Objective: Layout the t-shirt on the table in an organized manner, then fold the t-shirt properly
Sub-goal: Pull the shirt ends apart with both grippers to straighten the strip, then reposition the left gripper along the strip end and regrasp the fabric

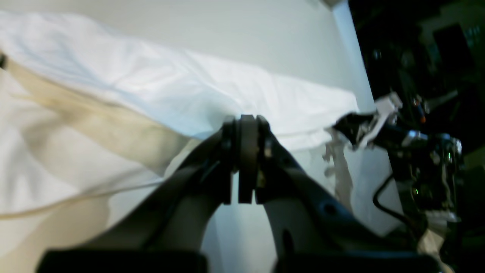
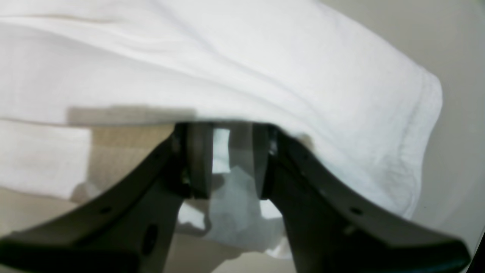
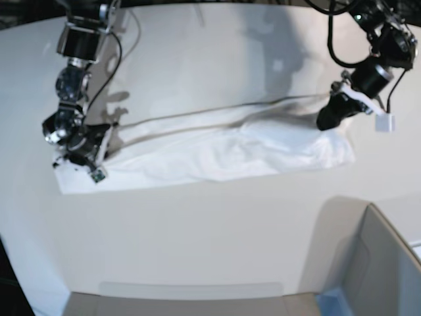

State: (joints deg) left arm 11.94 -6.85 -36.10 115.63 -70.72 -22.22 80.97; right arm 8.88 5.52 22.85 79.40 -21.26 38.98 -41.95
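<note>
Left wrist view: your left gripper [image 1: 247,163] has its fingers pressed together with no gap showing. The t-shirt [image 1: 159,87] lies as a white ridge just beyond the tips, but you cannot tell from here whether an edge of cloth is pinched between them.

Right wrist view: your right gripper [image 2: 227,159] stands with its fingers apart, and a fold of the t-shirt [image 2: 242,68] drapes over the tips. Pale cloth shows in the gap, yet the fingers are not closed on it.

Base view: the t-shirt [image 3: 217,148] is stretched into a long, wrinkled band across the table [image 3: 197,237], one arm at each end, the right gripper [image 3: 79,155] at the view's left end and the left gripper [image 3: 329,117] at its right. A grey bin [image 3: 381,263] sits at the near corner, well apart.

Expect the cloth to be light, limp and prone to bunching; it will sag wherever unsupported. Take it by hems or corners, pinching a single layer, and keep tension between both ends.
</note>
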